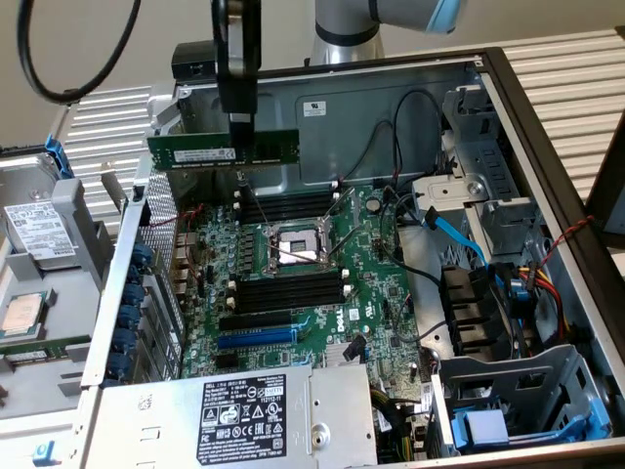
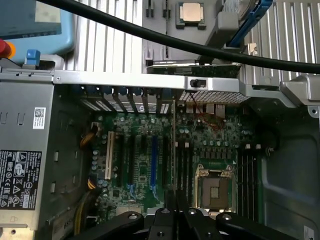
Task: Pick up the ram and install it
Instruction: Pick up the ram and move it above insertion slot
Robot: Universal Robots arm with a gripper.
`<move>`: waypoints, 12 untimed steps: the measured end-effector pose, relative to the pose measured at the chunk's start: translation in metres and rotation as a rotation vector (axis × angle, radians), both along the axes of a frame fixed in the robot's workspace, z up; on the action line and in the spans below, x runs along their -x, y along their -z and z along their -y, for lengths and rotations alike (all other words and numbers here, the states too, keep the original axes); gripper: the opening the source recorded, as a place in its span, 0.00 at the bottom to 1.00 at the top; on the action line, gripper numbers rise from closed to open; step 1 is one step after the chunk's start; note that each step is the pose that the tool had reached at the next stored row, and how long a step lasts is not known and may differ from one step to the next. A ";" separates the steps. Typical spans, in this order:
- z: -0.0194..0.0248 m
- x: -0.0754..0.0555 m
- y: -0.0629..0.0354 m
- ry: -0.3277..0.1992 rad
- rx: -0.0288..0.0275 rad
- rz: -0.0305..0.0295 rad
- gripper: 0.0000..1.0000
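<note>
The ram (image 1: 190, 153) is a long green stick that hangs level in the air above the open computer case, over the motherboard's (image 1: 376, 293) far edge. My gripper (image 1: 240, 147) comes down from above and is shut on the stick near its middle. Just below it lie the far black memory slots (image 1: 288, 205), and a second bank (image 1: 293, 288) sits on the near side of the CPU socket (image 1: 293, 249). In the wrist view the ram (image 2: 173, 150) shows edge-on as a thin line running out from my gripper (image 2: 175, 205), above the board beside the black slots (image 2: 184, 165).
A blue expansion slot (image 1: 256, 335) and the power supply (image 1: 244, 415) sit at the near side of the case. A blue cable (image 1: 454, 234) and drive cages (image 1: 508, 391) fill the exterior view's right. A loose CPU (image 1: 20, 313) lies outside on the left. A black cable (image 2: 165, 40) crosses the wrist view.
</note>
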State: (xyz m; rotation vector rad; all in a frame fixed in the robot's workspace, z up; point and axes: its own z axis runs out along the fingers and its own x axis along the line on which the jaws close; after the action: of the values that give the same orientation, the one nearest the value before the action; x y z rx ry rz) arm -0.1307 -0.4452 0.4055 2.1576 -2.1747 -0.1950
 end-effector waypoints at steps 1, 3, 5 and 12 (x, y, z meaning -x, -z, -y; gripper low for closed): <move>-0.0002 -0.004 0.0000 0.000 -0.0001 0.0004 0.12; -0.0007 -0.010 0.0000 -0.001 -0.0001 0.0015 0.12; -0.0012 -0.016 0.0001 -0.001 -0.0002 0.0029 0.12; -0.0014 -0.021 0.0001 -0.002 -0.0003 0.0039 0.12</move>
State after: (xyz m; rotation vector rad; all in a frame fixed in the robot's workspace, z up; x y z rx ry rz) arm -0.1095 -0.4438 0.4054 2.1625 -2.1741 -0.1911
